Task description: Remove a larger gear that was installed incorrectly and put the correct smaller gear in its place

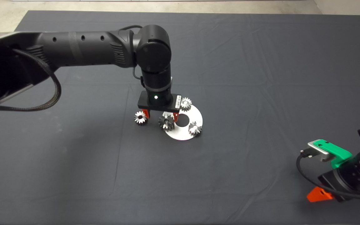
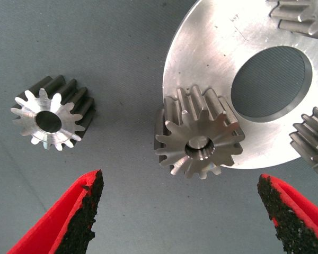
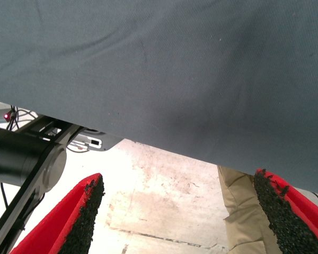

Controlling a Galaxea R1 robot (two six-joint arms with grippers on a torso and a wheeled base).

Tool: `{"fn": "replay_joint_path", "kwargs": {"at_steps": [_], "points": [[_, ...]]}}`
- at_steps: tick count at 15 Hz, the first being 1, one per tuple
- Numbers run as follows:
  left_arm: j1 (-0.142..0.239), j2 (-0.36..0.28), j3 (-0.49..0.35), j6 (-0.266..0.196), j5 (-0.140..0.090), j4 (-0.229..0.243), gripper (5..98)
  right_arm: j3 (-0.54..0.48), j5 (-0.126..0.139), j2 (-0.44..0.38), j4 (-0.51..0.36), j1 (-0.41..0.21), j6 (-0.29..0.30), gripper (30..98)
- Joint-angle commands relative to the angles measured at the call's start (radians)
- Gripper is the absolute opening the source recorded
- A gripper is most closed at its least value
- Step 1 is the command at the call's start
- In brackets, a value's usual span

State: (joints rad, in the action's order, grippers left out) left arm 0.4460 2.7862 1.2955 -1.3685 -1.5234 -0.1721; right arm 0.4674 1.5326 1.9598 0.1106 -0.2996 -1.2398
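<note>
your left gripper is over the round steel plate, fingers spread wide and holding nothing. in the left wrist view the black pads sit well apart with the gear between them untouched.

where things are:
- the larger gear sits at the plate's edge, on what looks like a pin showing in its centre hole, partly overhanging the mat. it lies between your open fingers but not in contact.
- the smaller gear lies loose on the mat, off the plate, just beside the left finger in the head view. centre hole is clear.
- two more gears are on the plate, one at the far side and one at the near right, either side of the plate's big centre hole.

progress, my read: early. the wrong gear isn't lifted yet, so removal, set-down, pickup of the spare and fitting it are all still to do. you look lined up for the first grasp; close on the tooth tips squarely or it may tip on the pin.

right gripper is parked at the lower right of the mat, fingers apart, empty. its wrist view shows the mat edge and pale concrete floor beyond.

surface is a dark grey cloth mat with light creases. concrete floor shows past the far edge.
</note>
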Motion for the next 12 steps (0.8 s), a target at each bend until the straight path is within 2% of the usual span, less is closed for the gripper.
{"fn": "replay_joint_path", "kwargs": {"at_steps": [1, 4, 9, 12], "points": [[0.003, 0.017, 0.002, -0.009, -0.054, 0.007, 73.6, 0.006, 0.089, 0.004, -0.028, -0.026, -0.007, 74.4], [-0.036, 0.019, 0.011, -0.007, -0.053, -0.021, 78.7, 0.008, 0.089, 0.006, -0.035, -0.033, -0.007, 74.4], [-0.049, 0.025, 0.044, 0.007, -0.052, -0.038, 78.7, 0.011, 0.089, 0.014, -0.040, -0.034, -0.007, 74.4], [-0.049, 0.060, 0.115, 0.061, -0.050, -0.041, 78.7, 0.012, 0.089, 0.019, -0.040, -0.036, -0.007, 74.4]]}}
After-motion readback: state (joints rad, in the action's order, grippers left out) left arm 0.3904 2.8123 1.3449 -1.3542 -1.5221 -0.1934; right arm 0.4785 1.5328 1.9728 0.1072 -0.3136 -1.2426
